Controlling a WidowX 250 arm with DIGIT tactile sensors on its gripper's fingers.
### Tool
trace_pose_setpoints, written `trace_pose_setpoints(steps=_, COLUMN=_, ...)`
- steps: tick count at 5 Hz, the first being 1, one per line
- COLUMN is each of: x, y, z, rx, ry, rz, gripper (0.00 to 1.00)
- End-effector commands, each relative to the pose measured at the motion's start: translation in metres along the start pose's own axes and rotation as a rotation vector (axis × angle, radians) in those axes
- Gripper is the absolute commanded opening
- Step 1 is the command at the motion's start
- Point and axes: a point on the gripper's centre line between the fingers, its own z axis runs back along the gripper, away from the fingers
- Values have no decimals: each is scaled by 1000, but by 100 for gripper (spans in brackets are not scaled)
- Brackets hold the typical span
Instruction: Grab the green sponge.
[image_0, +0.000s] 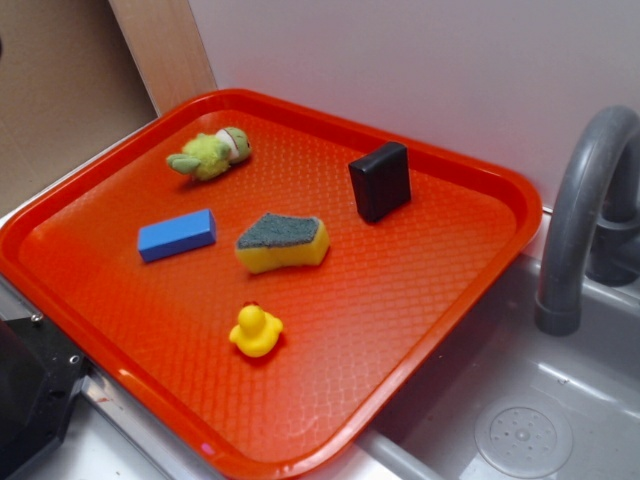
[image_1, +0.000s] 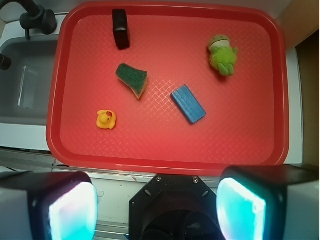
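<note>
Claw (image_1: 157, 210) spread wide above the tray's (image_1: 165, 160) near edge, empty.
Green sponge (image_1: 132, 79) lies scouring-side up just to the sink side of tray centre, clear of its neighbours, inviting a top grasp.

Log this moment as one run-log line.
stage: pre-approach | gripper: open, above tray's near edge, holding nothing | green sponge: on red tray, untouched, dark side up | neighbours: blue block, yellow duck
</note>
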Motion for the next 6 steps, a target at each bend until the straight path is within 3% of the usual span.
trace_pose_setpoints(steps=1, x=0, y=0, z=0, rx=0, ry=0, rz=0, gripper=100)
trace_pose_setpoints(steps=3, x=81, y=-7, z=-13, rx=46, ry=-9, rz=-81, gripper=100)
trace_pose_setpoints(steps=4, x=121, y=-17, z=-25, rx=90, ry=-1, rz=-243, gripper=100)
trace_pose_setpoints(steps=5, x=144, y=-31, z=-50, rx=126, ry=8, rz=-500, gripper=100)
trace_pose_setpoints(steps=6, x=141, y=-43, z=-74, rx=162, ry=14, rz=-757, gripper=100)
